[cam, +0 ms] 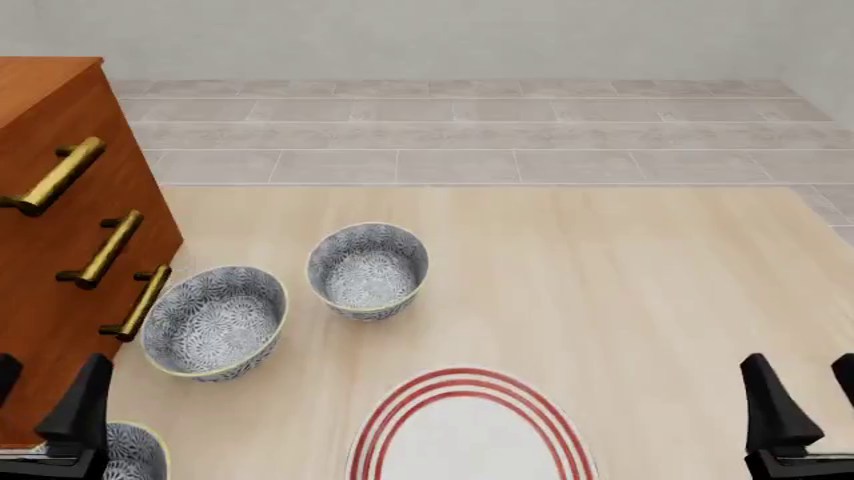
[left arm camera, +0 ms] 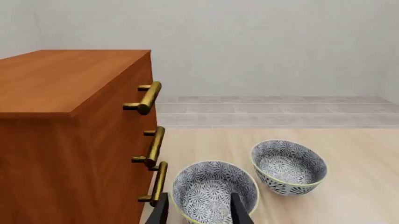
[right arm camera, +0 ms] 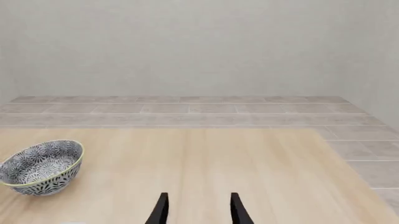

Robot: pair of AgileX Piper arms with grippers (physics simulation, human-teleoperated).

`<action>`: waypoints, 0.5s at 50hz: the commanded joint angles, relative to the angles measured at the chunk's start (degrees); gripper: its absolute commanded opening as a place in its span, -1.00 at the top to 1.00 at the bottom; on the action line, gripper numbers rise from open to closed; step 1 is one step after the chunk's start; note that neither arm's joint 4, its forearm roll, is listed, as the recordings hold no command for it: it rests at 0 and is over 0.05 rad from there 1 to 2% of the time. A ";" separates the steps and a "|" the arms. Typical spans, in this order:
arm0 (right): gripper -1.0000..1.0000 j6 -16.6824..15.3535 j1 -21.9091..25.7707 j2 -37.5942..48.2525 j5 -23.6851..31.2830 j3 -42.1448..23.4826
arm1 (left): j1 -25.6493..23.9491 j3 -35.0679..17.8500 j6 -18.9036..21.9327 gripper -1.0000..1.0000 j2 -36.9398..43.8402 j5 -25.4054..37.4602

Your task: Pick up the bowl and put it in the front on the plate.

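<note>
So there were 3 of those grey-and-white floral bowls on the light wood table [cam: 641, 280], all along the left side. The one nearest the camera, the front bowl [cam: 134, 452], was only partly in the front view, cut off at the bottom left corner and sitting just beside the left gripper [cam: 47, 405]. Behind it was a middle bowl [cam: 214, 322], close to the drawer cabinet [cam: 54, 250] with its 3 brass handles [cam: 104, 250], and a far bowl [cam: 367, 270] further back and to the right of that one, not touching it.

The plate [cam: 467, 440], white with 3 red rings, sat at the near edge around the middle of the table, partly cropped, with nothing on it. It was apart from all 3 bowls.

Both arms were low at the near edge and neither held anything. The left gripper's fingers were spread apart; in its wrist view they framed the middle bowl's near rim. The right gripper [cam: 801, 400] was over at the far right, well apart from the bowls and the plate, fingers also apart with just bare table between them. Its wrist camera only caught the far bowl off to the side.
</note>
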 commanded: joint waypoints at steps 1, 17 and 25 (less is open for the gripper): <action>-1.00 0.04 0.09 0.26 -0.04 -0.18 | 0.00 0.00 0.00 -1.00 0.00 0.00; -1.00 -0.20 1.31 4.95 -3.59 -0.06 | 0.00 0.00 0.00 -1.00 0.00 0.00; -1.00 -0.68 2.94 12.03 -8.62 -1.67 | 0.00 0.00 0.00 -1.00 0.00 0.00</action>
